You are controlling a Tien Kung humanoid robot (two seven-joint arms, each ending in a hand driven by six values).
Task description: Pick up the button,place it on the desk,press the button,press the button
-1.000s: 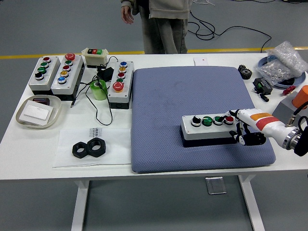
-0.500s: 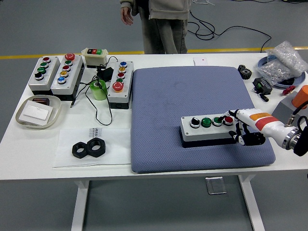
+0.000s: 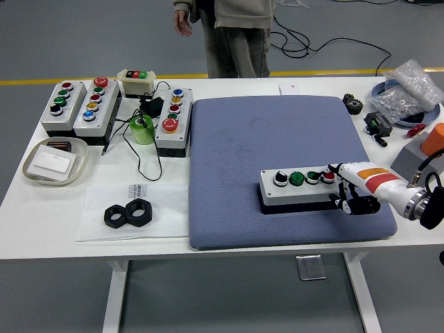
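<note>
The button box (image 3: 300, 187) lies on the blue pad (image 3: 277, 166), toward its 4 o'clock corner, long side running 9 to 3 (black knob, two green buttons, one red). The right hand (image 3: 352, 189) sits at the box's 3 o'clock end, one finger stretched past the red button (image 3: 327, 177) to the green one beside it, the rest curled below, holding nothing. A person (image 3: 232, 35) stands at 12 o'clock.

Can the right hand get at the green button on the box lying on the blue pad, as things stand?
Probably yes: the right hand sits at the box's red-button end, and nothing stands between it and the green button.
</note>
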